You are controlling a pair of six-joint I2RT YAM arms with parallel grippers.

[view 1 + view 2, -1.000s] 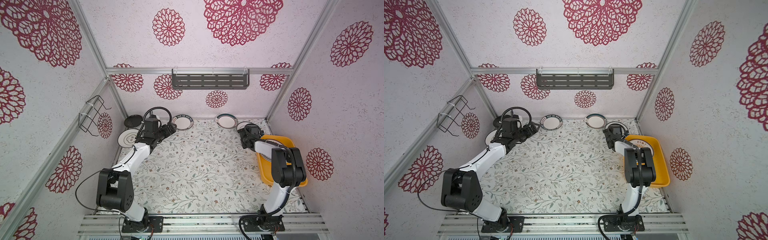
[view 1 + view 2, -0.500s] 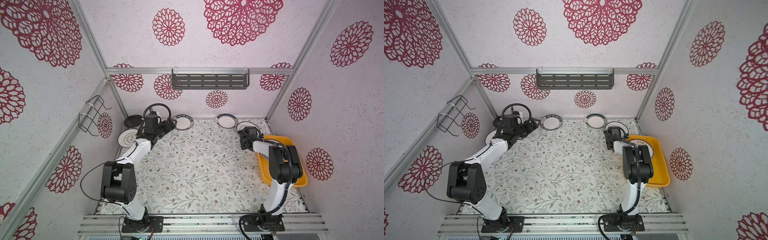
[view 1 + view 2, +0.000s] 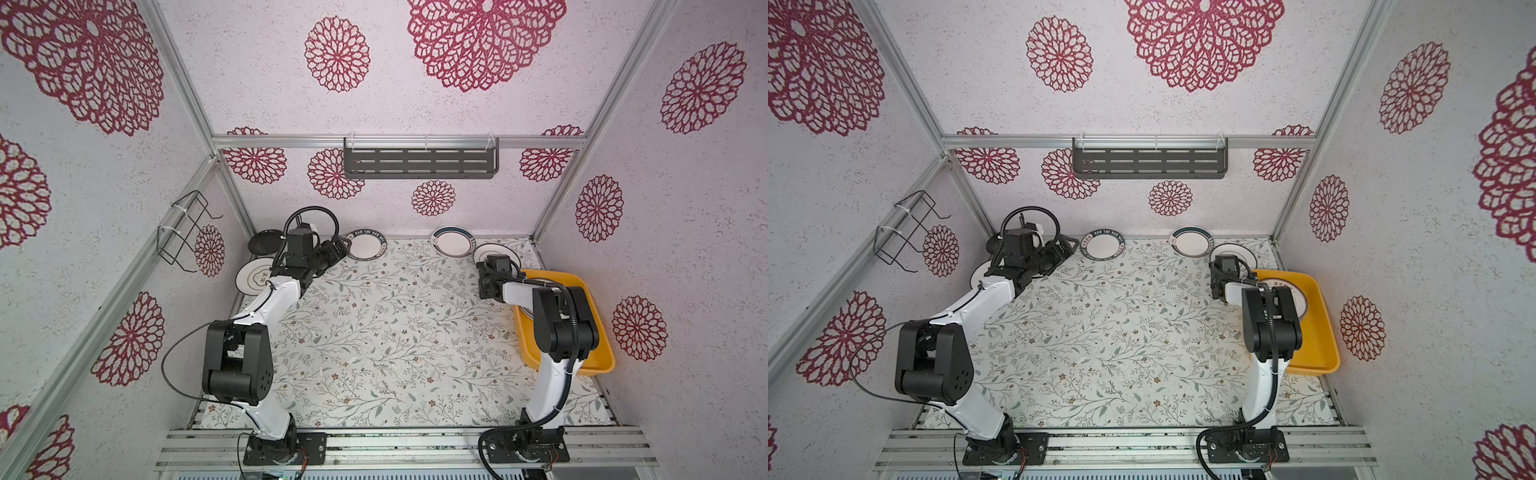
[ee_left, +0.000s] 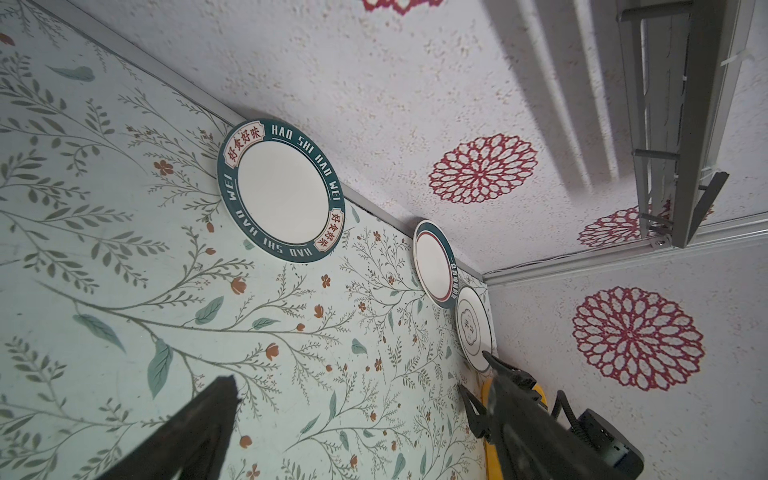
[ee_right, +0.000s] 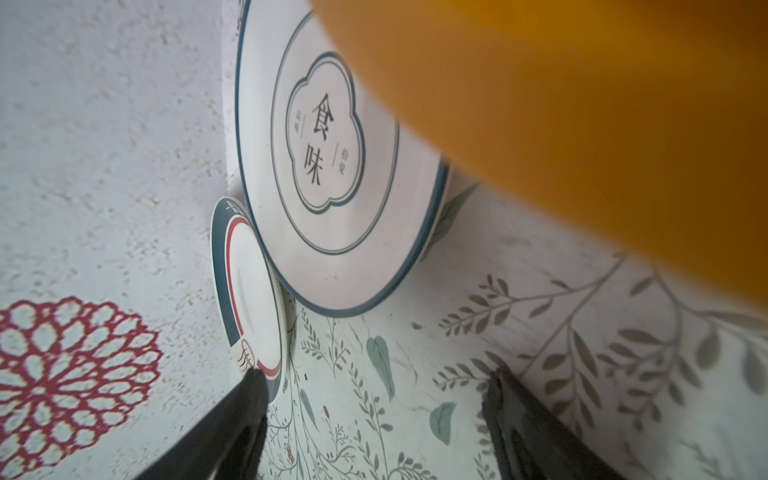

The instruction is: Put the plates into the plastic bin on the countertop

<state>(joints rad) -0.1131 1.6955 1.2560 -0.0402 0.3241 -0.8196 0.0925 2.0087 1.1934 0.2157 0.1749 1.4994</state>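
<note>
Along the back wall the plates show in both top views: a black one, a line-motif one, a teal lettered-rim one, a teal-and-red rimmed one, and a white line-motif one in the back right corner. My left gripper is open and empty just left of the lettered plate. My right gripper is open and empty, low over the countertop, pointing at the corner plate. The yellow plastic bin holds a plate.
A dark slotted shelf hangs on the back wall and a wire rack on the left wall. The bin's wall sits close beside my right gripper. The right arm's gripper shows in the left wrist view.
The left arm has reached a little farther back, bringing its gripper nearer the lettered plate. The right arm has lowered its gripper a little. Neither gripper has taken hold of anything.
</note>
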